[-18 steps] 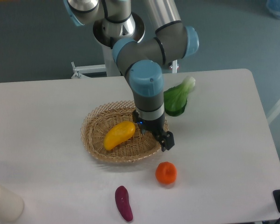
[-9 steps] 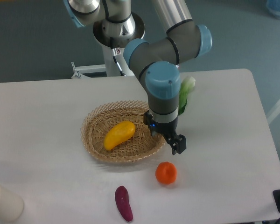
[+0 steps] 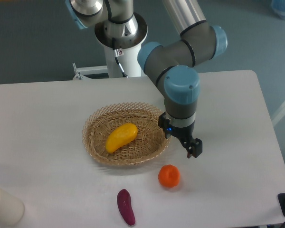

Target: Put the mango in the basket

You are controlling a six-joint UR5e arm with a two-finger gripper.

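The yellow-orange mango (image 3: 121,137) lies inside the woven tan wicker basket (image 3: 96,152) at the middle of the white table. My gripper (image 3: 186,142) hangs just right of the basket's right rim, above the table, clear of the mango. Its fingers (image 3: 194,148) hold nothing and look apart, though one finger is partly hidden behind the wrist.
A round orange (image 3: 169,176) sits in front of the basket's right side, just below the gripper. A purple eggplant (image 3: 126,207) lies near the front edge. A cream cylinder (image 3: 3,206) stands at the front left corner. The arm hides the leafy green seen before.
The gripper has moved right, from over the basket's right part to beyond its rim. The arm now covers the leafy green. The mango stays in the basket.
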